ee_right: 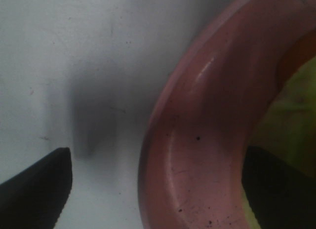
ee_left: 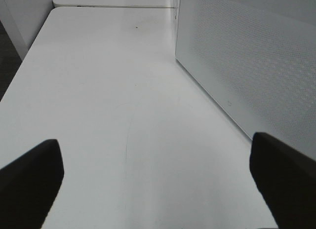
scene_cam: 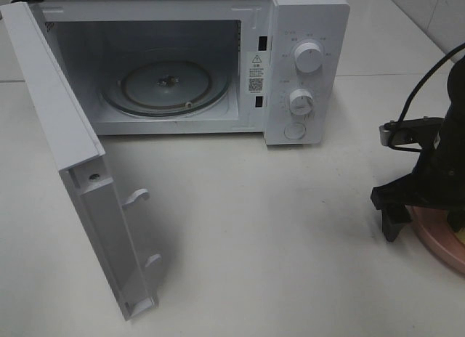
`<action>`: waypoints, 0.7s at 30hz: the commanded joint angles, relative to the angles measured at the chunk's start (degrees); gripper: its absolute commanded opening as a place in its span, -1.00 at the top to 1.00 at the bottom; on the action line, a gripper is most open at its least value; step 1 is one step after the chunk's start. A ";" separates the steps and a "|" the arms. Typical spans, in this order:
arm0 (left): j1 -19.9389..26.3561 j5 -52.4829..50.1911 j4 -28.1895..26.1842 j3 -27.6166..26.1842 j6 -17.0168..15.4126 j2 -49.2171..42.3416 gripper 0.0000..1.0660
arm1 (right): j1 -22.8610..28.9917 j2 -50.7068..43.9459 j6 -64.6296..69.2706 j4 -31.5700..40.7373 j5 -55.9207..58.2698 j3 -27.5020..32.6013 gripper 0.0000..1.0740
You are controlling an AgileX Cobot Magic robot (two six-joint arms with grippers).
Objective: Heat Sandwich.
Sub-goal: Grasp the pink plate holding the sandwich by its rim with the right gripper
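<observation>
The sandwich (ee_right: 292, 108), with yellow-green and orange layers, lies on the round pink plate (ee_right: 197, 140), mostly cut off by the right wrist view's edge. The plate (scene_cam: 438, 244) sits on the table at the far right, partly under my right arm. My right gripper (scene_cam: 421, 224) is low over the plate's near rim. In the right wrist view the right gripper (ee_right: 158, 189) is open, with one finger outside the rim and one inside over the plate. My left gripper (ee_left: 158, 160) is open and empty above the bare table, out of the exterior high view.
A white microwave (scene_cam: 309, 32) stands at the back, its door (scene_cam: 65, 134) swung wide open to the left, and a glass turntable (scene_cam: 167, 86) lies inside. The door's perforated panel (ee_left: 247, 56) is beside the left gripper. The white table (scene_cam: 261, 235) lies between door and plate.
</observation>
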 commanded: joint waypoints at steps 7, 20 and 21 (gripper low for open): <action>-0.11 -0.29 -0.57 0.17 0.00 -1.49 -0.82 | -0.34 2.01 0.52 -0.17 -1.78 -0.23 -0.61; -0.11 -0.29 -0.57 0.17 0.00 -1.49 -0.82 | -0.34 2.01 0.52 -0.57 -1.20 -0.23 -0.10; -0.11 -0.29 -0.57 0.17 0.00 -1.49 -0.82 | -0.34 2.01 0.52 -0.69 -1.26 -0.23 -0.02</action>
